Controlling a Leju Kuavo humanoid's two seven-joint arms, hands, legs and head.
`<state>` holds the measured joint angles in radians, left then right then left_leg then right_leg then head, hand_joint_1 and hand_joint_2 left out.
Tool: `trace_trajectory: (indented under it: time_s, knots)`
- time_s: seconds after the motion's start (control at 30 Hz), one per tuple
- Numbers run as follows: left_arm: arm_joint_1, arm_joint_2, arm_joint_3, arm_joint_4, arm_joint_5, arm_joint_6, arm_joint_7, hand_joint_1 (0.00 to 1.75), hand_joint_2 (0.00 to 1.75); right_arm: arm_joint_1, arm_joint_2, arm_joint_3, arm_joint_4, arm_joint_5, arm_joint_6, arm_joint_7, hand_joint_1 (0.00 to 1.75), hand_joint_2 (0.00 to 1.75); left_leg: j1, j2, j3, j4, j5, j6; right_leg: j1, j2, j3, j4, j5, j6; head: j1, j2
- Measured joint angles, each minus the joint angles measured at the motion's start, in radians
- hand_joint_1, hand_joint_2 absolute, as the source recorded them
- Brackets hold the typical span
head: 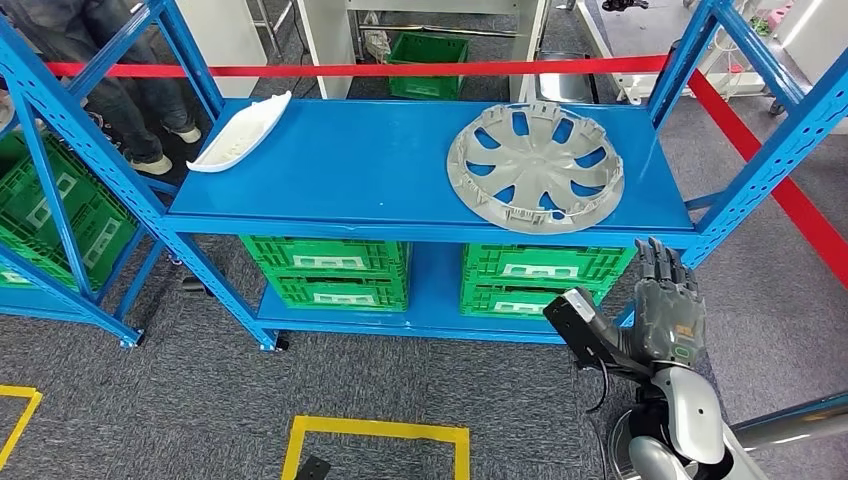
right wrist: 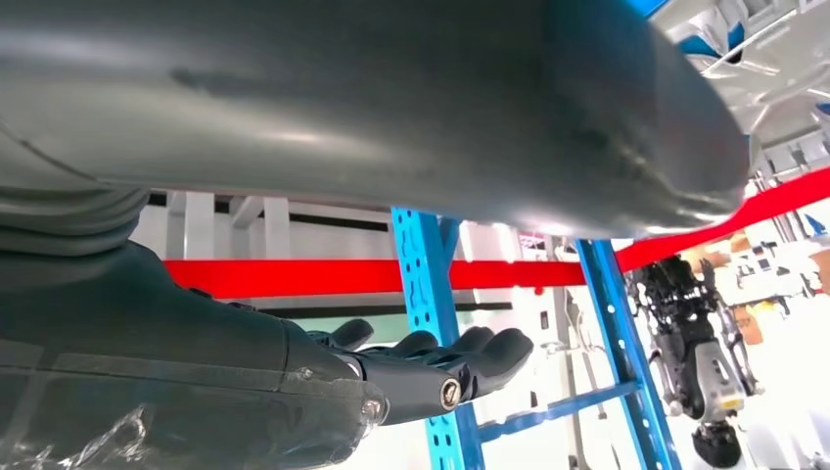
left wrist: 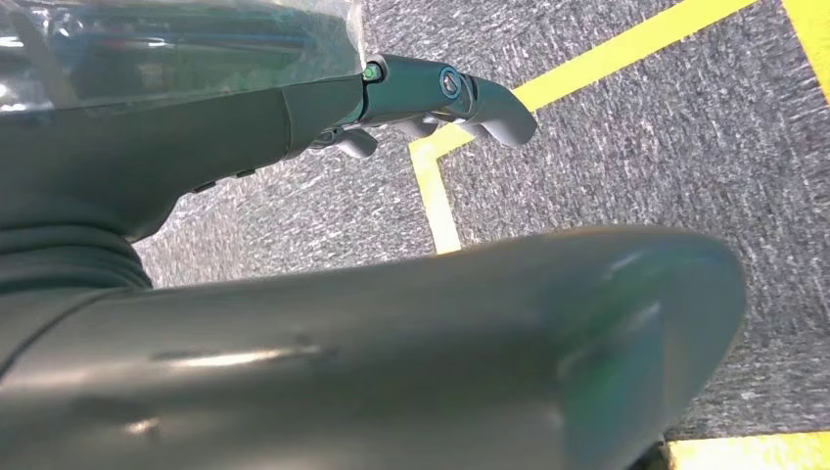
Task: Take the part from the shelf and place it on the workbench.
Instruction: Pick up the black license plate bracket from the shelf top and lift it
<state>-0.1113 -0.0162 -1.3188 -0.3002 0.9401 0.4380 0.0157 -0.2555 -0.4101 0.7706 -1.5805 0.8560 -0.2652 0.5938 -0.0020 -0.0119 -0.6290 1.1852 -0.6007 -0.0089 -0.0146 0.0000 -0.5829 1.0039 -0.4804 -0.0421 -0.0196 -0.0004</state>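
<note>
— Hubcap point(head: 535, 165) lies flat on the shelf point(head: 380, 170) top, right side; our right hand point(head: 668, 305) is below its edge, fingers straight, empty.
— We risk clipping the shelf lip point(head: 430, 228) rising, or a thin rim slipping.

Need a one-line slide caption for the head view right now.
Right hand raised, empty, below the blue shelf holding a grey wheel cover and a white part; green crates underneath.

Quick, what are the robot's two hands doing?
Left hand: holds nothing, fingers apart, open.
Right hand: open, holds nothing.
</note>
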Motion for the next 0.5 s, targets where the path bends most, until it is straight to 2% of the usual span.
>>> trace_trajectory:
  time_s: [0.03,0.07,0.1,0.13,0.17,0.2,0.23,0.27,0.33,0.4,0.43,0.5]
  knots:
    - [0.001,0.000,0.000,0.000,0.000,0.000,0.000,0.00,0.00,0.001,0.000,0.001,0.000,0.000,0.001,0.000,0.00,0.00,0.005,0.000,-0.033,0.062,-0.019,-0.006,-0.001,0.000,0.004,0.000,-0.003,0.000,-0.001,0.000]
    - [0.003,0.000,0.000,0.000,0.000,-0.001,0.000,0.00,0.00,0.002,0.000,0.001,0.000,0.000,0.002,0.000,0.00,0.00,0.010,0.000,-0.057,0.099,-0.021,-0.012,-0.003,0.001,0.007,0.001,-0.006,0.001,-0.001,0.000]
    - [0.004,0.001,0.000,0.000,0.000,-0.002,0.000,0.00,0.00,0.003,0.001,0.002,0.000,0.000,0.004,0.001,0.00,0.00,0.014,0.001,-0.065,0.102,-0.004,-0.017,-0.004,0.002,0.010,0.002,-0.010,0.004,-0.002,0.000]
    - [0.005,0.001,0.000,0.000,0.001,-0.003,0.000,0.00,0.00,0.003,0.001,0.002,0.000,0.000,0.006,0.003,0.00,0.00,0.018,0.001,-0.054,0.064,0.033,-0.020,-0.007,0.004,0.015,0.004,-0.015,0.007,-0.002,0.000]
    - [0.005,0.001,0.000,0.000,0.001,-0.004,0.000,0.00,0.00,0.003,0.002,0.002,0.000,0.000,0.009,0.005,0.00,0.00,0.021,0.001,-0.031,-0.001,0.078,-0.023,-0.009,0.005,0.021,0.006,-0.021,0.012,-0.003,0.000]
    - [0.005,0.001,0.000,0.000,0.001,-0.005,0.000,0.00,0.00,0.003,0.002,0.002,0.000,0.000,0.012,0.008,0.00,0.00,0.021,0.001,-0.006,-0.061,0.110,-0.023,-0.009,0.006,0.025,0.009,-0.027,0.018,-0.005,0.000]
    - [0.004,0.001,0.000,0.000,0.001,-0.005,0.000,0.00,0.00,0.003,0.002,0.002,0.000,-0.001,0.014,0.010,0.00,0.00,0.020,0.001,0.017,-0.112,0.128,-0.019,-0.008,0.007,0.027,0.012,-0.031,0.024,-0.007,0.000]
    - [0.004,0.001,0.000,0.000,0.001,-0.006,0.000,0.00,0.00,0.004,0.002,0.002,0.000,-0.001,0.016,0.012,0.00,0.00,0.019,0.001,0.029,-0.139,0.129,-0.012,-0.007,0.007,0.026,0.013,-0.034,0.030,-0.008,0.000]
    - [0.004,0.001,0.000,0.000,0.001,-0.006,0.000,0.00,0.00,0.004,0.002,0.002,0.000,-0.001,0.019,0.013,0.00,0.00,0.016,0.000,0.036,-0.152,0.117,0.005,-0.006,0.007,0.022,0.011,-0.033,0.042,-0.008,0.000]
    - [0.005,0.002,0.001,0.000,0.001,-0.005,0.000,0.00,0.00,0.004,0.002,0.001,-0.001,-0.001,0.020,0.015,0.00,0.00,0.018,0.000,0.037,-0.159,0.118,0.020,-0.008,0.005,0.017,0.020,-0.043,0.053,-0.005,0.000]
    - [0.005,0.002,0.001,0.001,0.001,-0.005,0.000,0.00,0.00,0.003,0.002,0.000,-0.001,-0.001,0.020,0.015,0.00,0.00,0.019,0.000,0.039,-0.163,0.118,0.027,-0.009,0.004,0.003,0.048,-0.059,0.056,-0.002,0.000]
    - [0.003,0.002,0.002,0.001,0.001,-0.005,-0.001,0.00,0.00,0.004,0.002,0.000,-0.001,-0.002,0.021,0.018,0.00,0.00,0.018,0.000,0.043,-0.165,0.115,0.037,-0.009,0.003,-0.058,0.165,-0.111,0.058,0.008,0.000]
